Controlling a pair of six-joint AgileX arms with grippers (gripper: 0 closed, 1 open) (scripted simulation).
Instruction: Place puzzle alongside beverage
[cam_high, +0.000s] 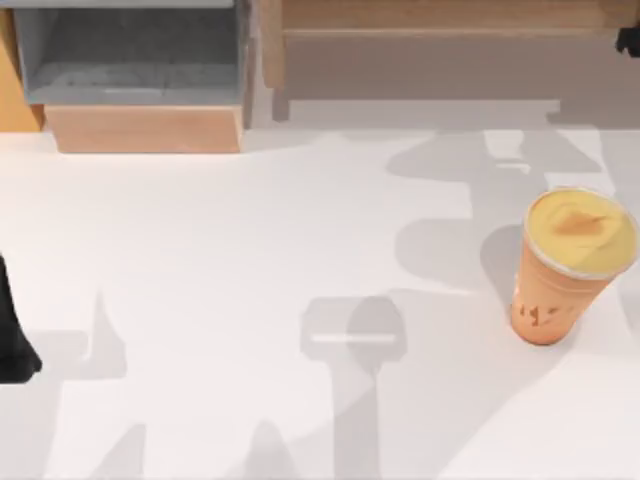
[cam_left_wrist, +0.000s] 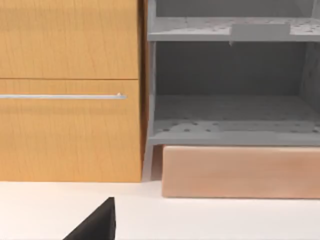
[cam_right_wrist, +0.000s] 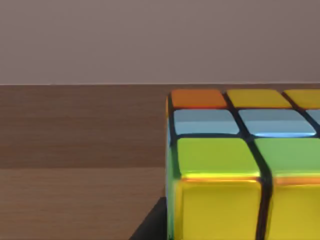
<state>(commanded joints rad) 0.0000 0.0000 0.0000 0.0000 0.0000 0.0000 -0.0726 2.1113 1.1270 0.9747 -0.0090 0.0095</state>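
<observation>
right gripper: grip state cannot be told; puzzle (cam_right_wrist: 235, 165) fills its wrist view, close up | beverage (cam_high: 572, 268) stands at table's right, nearer right arm | left arm (cam_high: 14, 335) parked at left edge

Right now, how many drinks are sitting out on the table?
1. The orange cup stands upright near the table's right edge in the top view. Nothing tall enough to hide another drink is on the table, though its edges run out of frame.
</observation>
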